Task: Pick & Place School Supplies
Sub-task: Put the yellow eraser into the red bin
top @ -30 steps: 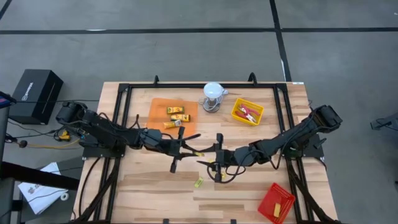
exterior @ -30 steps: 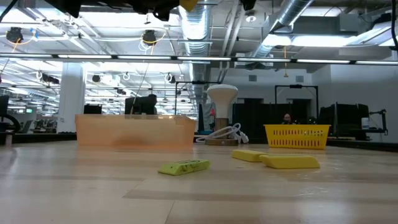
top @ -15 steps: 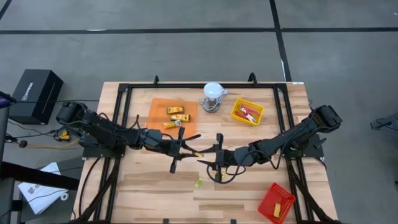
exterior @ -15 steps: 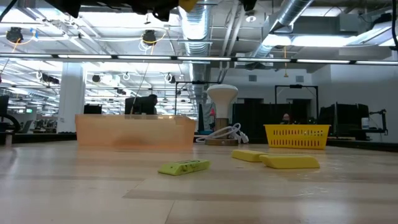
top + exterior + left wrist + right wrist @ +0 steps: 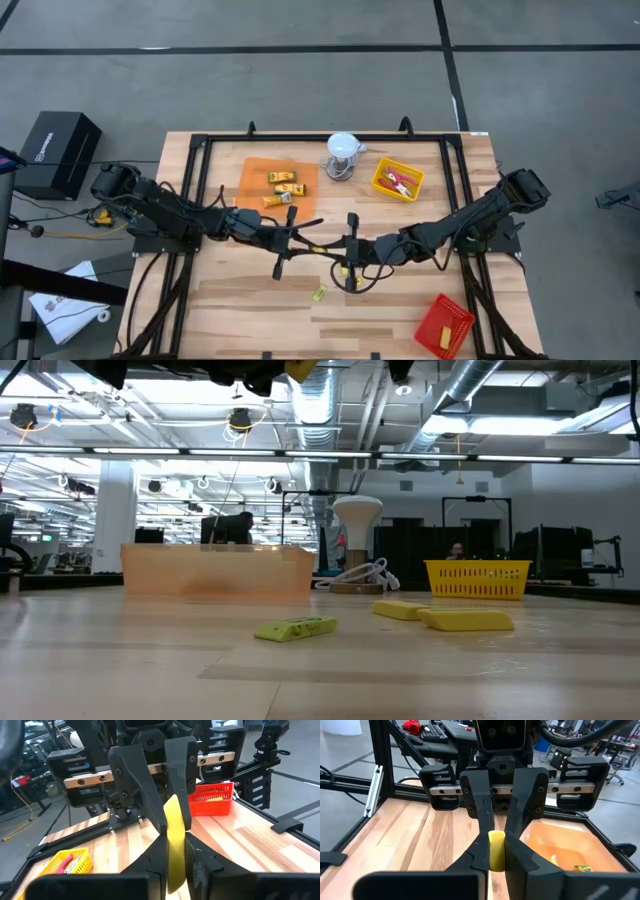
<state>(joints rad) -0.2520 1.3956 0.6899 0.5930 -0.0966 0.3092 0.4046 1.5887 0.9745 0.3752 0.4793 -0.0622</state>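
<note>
Right pincer (image 5: 335, 250) closed on yellow block (image 5: 496, 851).

The high view looks straight down from well above, taking in the whole wooden table (image 5: 390, 300) and floor around it. The low view sits at tabletop height at the table's 6 o'clock edge, facing level toward 12 o'clock and the room beyond; it shares with the high view the orange tray (image 5: 215, 568), white domed object (image 5: 357, 515) and yellow basket (image 5: 477, 578). The left wrist view looks close along its own fingers toward 3 o'clock, meeting the red basket (image 5: 212, 800). The right wrist view faces 9 o'clock; both wrist views share one yellow block (image 5: 496, 850)
</note>
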